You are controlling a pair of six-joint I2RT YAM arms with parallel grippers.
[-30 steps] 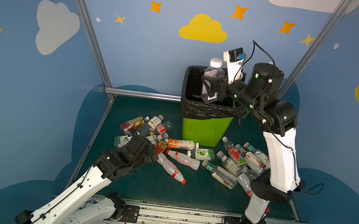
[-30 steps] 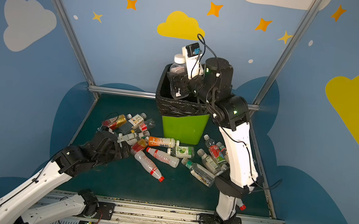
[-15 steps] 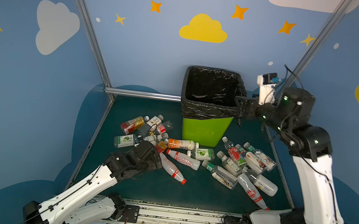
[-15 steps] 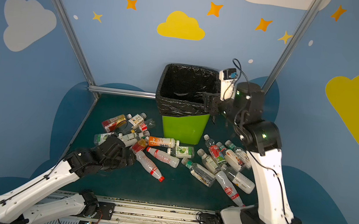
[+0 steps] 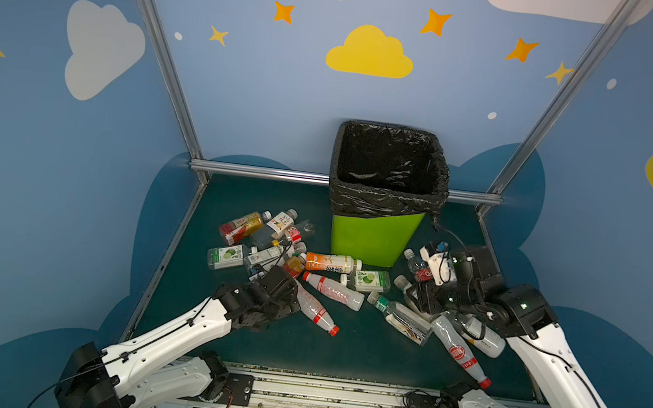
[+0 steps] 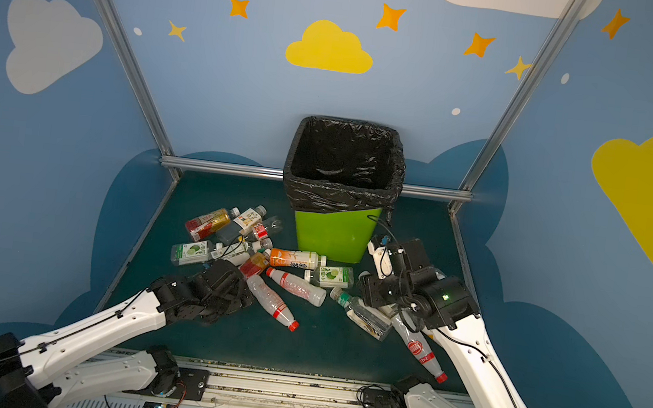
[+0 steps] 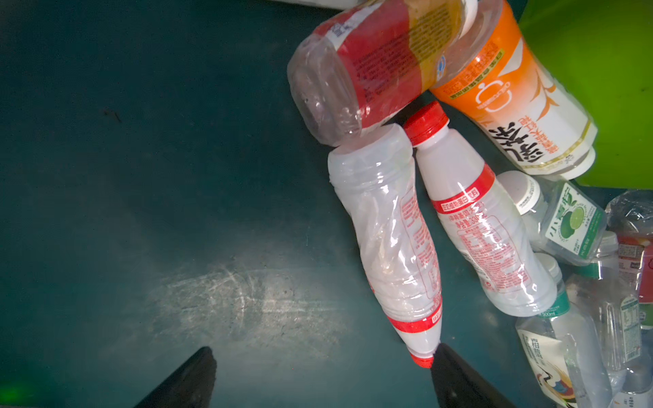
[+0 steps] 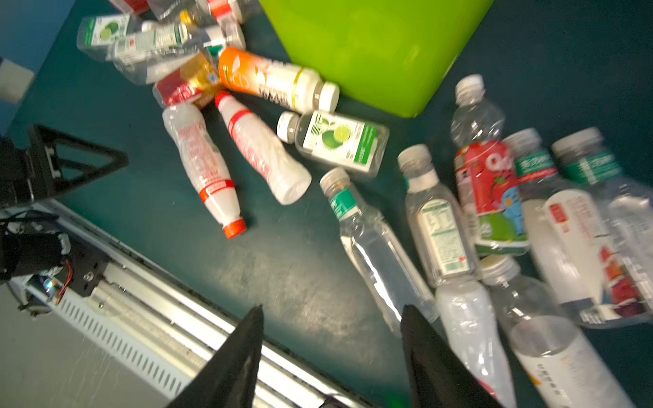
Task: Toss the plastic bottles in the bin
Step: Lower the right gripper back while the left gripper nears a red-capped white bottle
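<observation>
Centre empty, half-parted right gripper [image 8: 332,311] over clear green-collared plastic bottle [image 8: 374,247] before lime-green plastic bin [image 8: 371,46]; leave left gripper [image 7: 323,349] wide, empty

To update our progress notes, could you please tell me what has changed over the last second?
The right gripper swung away from above the bin and came down over the right-hand bottles. The clear bottle it carried is gone, and its jaws are open and empty. The left gripper came down and moved slightly right, open. The bin, the left-hand bottles and the right-hand ones stayed put.
</observation>
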